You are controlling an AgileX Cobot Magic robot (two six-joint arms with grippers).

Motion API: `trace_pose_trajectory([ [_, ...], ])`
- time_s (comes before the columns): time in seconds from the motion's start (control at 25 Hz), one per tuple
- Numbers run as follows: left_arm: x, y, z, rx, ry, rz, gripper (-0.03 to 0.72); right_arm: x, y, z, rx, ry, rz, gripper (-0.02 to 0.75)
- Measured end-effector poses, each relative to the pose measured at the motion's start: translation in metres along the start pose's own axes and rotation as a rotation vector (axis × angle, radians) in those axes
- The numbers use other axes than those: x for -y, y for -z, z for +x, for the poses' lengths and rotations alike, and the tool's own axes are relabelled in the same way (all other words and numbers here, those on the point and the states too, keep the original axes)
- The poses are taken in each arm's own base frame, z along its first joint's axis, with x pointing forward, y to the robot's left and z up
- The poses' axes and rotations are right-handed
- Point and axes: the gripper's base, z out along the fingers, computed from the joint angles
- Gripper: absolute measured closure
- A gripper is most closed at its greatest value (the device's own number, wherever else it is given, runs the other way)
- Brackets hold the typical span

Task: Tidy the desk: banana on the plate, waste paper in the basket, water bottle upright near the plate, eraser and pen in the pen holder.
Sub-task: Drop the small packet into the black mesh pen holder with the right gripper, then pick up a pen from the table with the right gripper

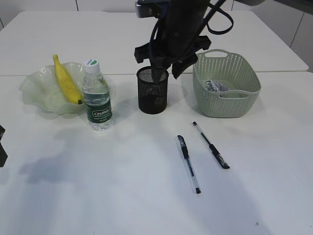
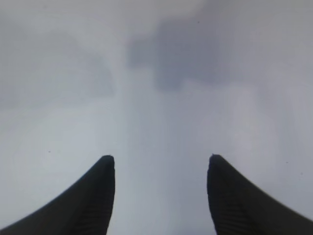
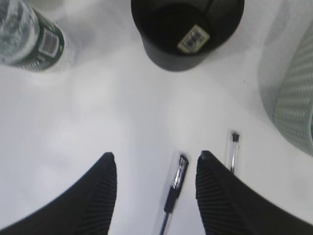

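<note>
The banana (image 1: 66, 83) lies on the pale green plate (image 1: 36, 85) at the left. The water bottle (image 1: 97, 98) stands upright beside the plate and also shows in the right wrist view (image 3: 32, 36). The black pen holder (image 1: 152, 93) stands in the middle, with the eraser (image 3: 193, 39) inside it. The waste paper (image 1: 217, 87) lies in the basket (image 1: 230, 105). Two pens (image 1: 188, 164) (image 1: 211, 145) lie on the desk (image 1: 98, 186). My right gripper (image 3: 155, 156) is open and empty, above the desk in front of the pen holder (image 3: 188, 29), with one pen (image 3: 176, 182) below its fingers. My left gripper (image 2: 161, 159) is open and empty over bare desk.
The basket's wall (image 3: 296, 112) is at the right of the right wrist view, with the second pen (image 3: 234, 149) near it. The right arm (image 1: 176, 29) hangs over the back middle. A dark part (image 1: 2, 147) shows at the left edge.
</note>
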Motion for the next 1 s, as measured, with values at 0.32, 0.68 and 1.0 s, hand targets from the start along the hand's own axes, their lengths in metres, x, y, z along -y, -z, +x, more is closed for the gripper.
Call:
trace_pose_trajectory([
  [0.32,0.0,0.0,0.001,-0.004,0.0,0.0,0.285,0.014,-0.007,0.055,-0.191,0.077,0.104,0.349],
  [0.68,0.0,0.0,0.002,-0.02,0.0,0.0,0.293,0.031,-0.025,0.105,-0.361,0.088,0.07,0.349],
  [1.0,0.0,0.0,0.002,-0.021,0.0,0.0,0.294,0.021,-0.046,0.123,-0.293,-0.064,-0.062,0.35],
])
